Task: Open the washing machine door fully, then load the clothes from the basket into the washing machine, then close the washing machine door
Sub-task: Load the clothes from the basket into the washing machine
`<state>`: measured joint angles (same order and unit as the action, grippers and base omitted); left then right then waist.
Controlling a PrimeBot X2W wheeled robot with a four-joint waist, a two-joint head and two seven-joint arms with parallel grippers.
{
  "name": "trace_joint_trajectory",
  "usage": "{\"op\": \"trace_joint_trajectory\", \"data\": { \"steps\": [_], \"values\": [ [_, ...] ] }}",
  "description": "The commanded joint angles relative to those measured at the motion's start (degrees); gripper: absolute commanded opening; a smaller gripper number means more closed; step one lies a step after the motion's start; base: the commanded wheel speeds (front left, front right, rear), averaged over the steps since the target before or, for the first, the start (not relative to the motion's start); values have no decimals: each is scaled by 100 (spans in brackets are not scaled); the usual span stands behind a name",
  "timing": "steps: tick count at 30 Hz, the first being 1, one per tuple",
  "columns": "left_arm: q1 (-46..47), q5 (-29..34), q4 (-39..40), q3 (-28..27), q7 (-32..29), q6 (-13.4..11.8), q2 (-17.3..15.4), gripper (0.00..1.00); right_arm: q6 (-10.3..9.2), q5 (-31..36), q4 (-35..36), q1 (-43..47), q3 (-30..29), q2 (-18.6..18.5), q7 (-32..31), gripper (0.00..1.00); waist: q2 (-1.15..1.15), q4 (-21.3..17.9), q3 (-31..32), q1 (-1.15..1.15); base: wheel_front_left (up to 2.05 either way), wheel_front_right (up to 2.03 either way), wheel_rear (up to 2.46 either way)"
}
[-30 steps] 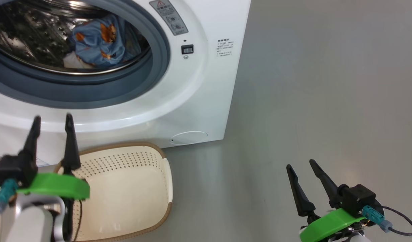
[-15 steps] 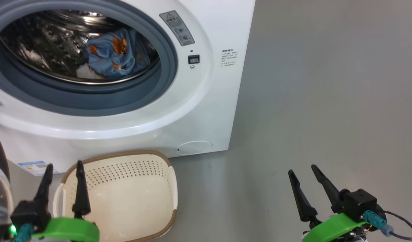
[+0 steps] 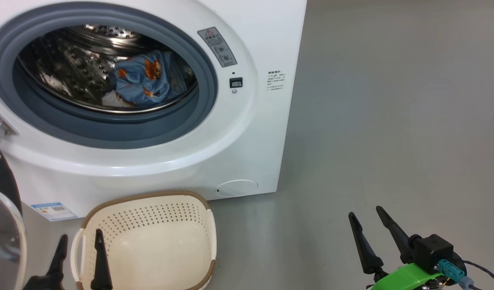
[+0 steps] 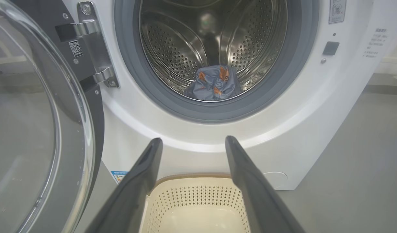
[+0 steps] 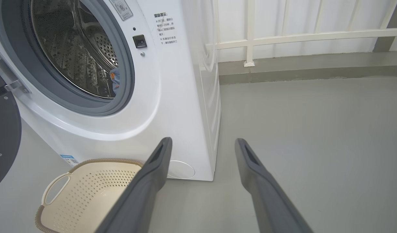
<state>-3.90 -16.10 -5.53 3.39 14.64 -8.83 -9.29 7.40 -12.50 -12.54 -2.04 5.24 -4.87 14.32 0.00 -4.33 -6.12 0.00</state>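
The washing machine door [image 4: 39, 129] is cut off by the left edge in both the head view and the left wrist view, so part of its black rim and clear glass bowl shows, with one metal hinge [image 4: 98, 48] holding it swung wide to the left of the washing machine [image 3: 247, 133]. The machine's one grey-ringed round mouth faces the robot, and the top of the drum opening is in frame in the head view. Deep inside, on the drum's floor, the clothes [image 3: 144, 82] lie as one bundle, blue with orange-brown prints over a pale piece; how many garments make it up cannot be told. The one basket [image 3: 146, 195] stands on the grey floor [image 3: 392, 121] just in front of the machine, mouth up. Its near end is cut off below, so its long axis is hard to judge. One handle loop shows clearly at its left side. Of the left gripper [image 3: 81, 235], two dark finger ends rise from the bottom edge at the basket's left side, spread apart with nothing between them. The right gripper [image 3: 365, 212] sits well apart over bare floor, its two fingers likewise spread and pointing toward the machine. One blue label sticker [image 3: 53, 210] marks the machine's lower front.
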Motion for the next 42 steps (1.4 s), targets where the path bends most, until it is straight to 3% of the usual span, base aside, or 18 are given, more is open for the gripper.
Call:
{"op": "trace_joint_trajectory", "data": {
  "steps": [1, 16, 42],
  "values": [
    [69, 57, 152, -228, 36, -3, -39, 100, 9, 68, 154, -11, 144, -45, 68, 100, 0, 10, 30, 0, 0, 0, 0],
    [-182, 387, 277, -349, 36, 150, 291, 100, 9, 130, 236, 35, 75, -40, 68, 100, 0, 26, 211, 0, 0, 0, 0],
    [-227, 626, 224, -604, 36, 388, 527, 100, 9, 232, 246, -4, -22, 39, 68, 100, 0, 41, 301, 0, 0, 0, 0]
  ]
}}
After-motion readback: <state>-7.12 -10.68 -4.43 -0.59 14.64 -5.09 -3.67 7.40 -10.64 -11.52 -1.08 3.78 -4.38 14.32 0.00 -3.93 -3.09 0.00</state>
